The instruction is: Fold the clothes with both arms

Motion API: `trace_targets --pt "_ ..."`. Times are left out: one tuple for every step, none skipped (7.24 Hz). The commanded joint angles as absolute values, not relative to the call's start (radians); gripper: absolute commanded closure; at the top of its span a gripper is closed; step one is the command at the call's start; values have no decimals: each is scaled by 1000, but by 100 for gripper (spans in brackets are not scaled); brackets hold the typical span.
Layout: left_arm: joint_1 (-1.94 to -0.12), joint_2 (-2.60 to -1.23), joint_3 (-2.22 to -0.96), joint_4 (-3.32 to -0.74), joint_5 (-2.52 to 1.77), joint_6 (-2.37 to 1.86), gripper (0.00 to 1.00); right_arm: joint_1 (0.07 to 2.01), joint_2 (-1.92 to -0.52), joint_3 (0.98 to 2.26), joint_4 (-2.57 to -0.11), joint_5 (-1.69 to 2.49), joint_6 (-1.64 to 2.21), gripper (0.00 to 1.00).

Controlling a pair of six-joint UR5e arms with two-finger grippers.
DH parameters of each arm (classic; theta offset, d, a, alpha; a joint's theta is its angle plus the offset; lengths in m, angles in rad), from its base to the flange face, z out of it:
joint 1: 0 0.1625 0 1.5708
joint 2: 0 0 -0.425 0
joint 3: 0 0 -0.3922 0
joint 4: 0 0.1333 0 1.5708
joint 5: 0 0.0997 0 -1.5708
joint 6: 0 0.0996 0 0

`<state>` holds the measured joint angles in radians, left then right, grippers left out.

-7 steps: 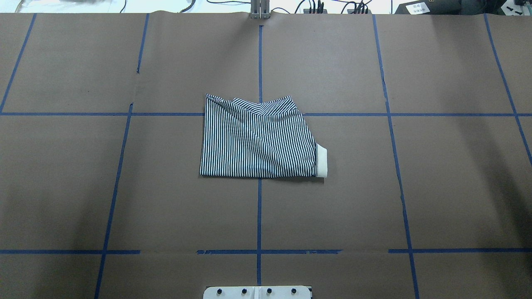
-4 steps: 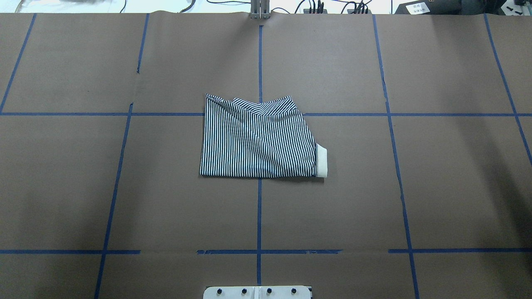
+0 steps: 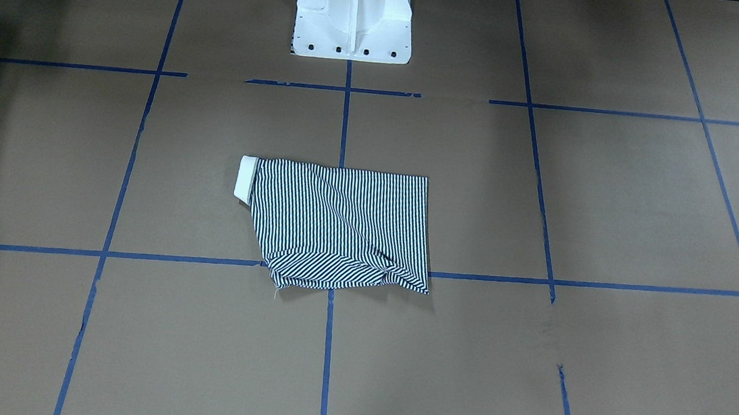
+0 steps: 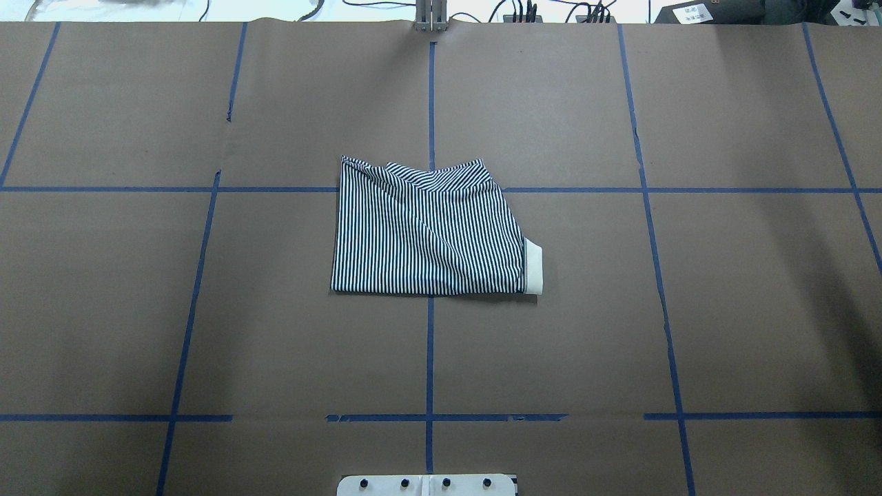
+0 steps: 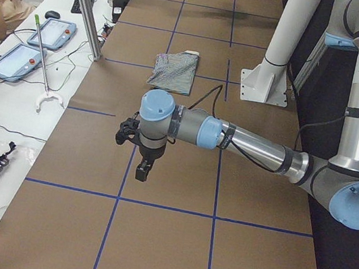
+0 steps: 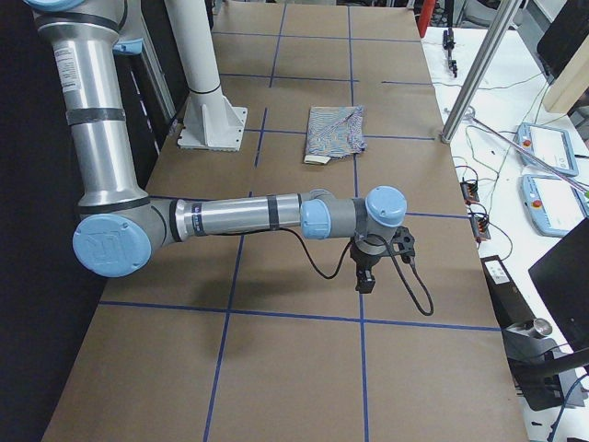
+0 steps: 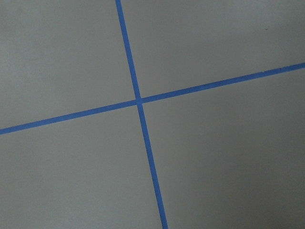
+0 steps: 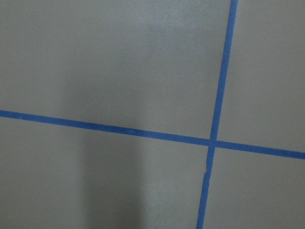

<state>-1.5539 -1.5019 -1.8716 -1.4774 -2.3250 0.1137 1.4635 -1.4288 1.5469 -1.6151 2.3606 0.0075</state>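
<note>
1. Navy-and-white polo shirt [image 4: 427, 234] was found folded compactly at the centre of the surface [image 4: 689, 310].
2. Left end effector [image 5: 143, 170] and right end effector [image 6: 366, 278] were noted well apart from it; whether they were spread or pressed together could not be told.
3. Folding was judged essentially complete.

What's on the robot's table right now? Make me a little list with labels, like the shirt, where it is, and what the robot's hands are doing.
shirt: striped polo shirt, folded small, lying flat
collar: cream collar pokes out on the robot's right side
place: middle of the brown table, over a blue tape crossing
left hand: left hand above bare table, far from the shirt; open or shut unclear
right hand: right hand the same, at the other end
folding: looks about done
</note>
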Motion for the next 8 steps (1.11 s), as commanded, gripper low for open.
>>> trace_targets --pt "-1554 -1490 -1876 -1477 -2316 114 0 1463 -1430 1543 -1614 2361 6 0" --pt "-1557 -1479 -1900 -1474 -2318 114 0 1463 -1425 1543 -1614 2358 5 0" --pt "-1552 -1427 -1910 -1477 -2324 114 0 1459 -1424 1543 -1614 2352 2 0" --pt "-1552 -1427 -1917 -1474 -2325 114 0 1457 -1424 1540 -1614 2347 -3 0" --pt "-1551 -1427 -1908 -1480 -2327 114 0 1457 -1427 1522 -1614 2347 -3 0" --pt "-1551 -1428 -1896 -1483 -2326 114 0 1457 -1422 1482 -1612 2349 -3 0" --pt "-1552 -1433 -1849 -1485 -2330 115 0 1459 -1422 1480 -1614 2350 3 0" --pt "-1554 -1427 -1850 -1476 -2330 118 0 1460 -1427 1480 -1614 2353 3 0"
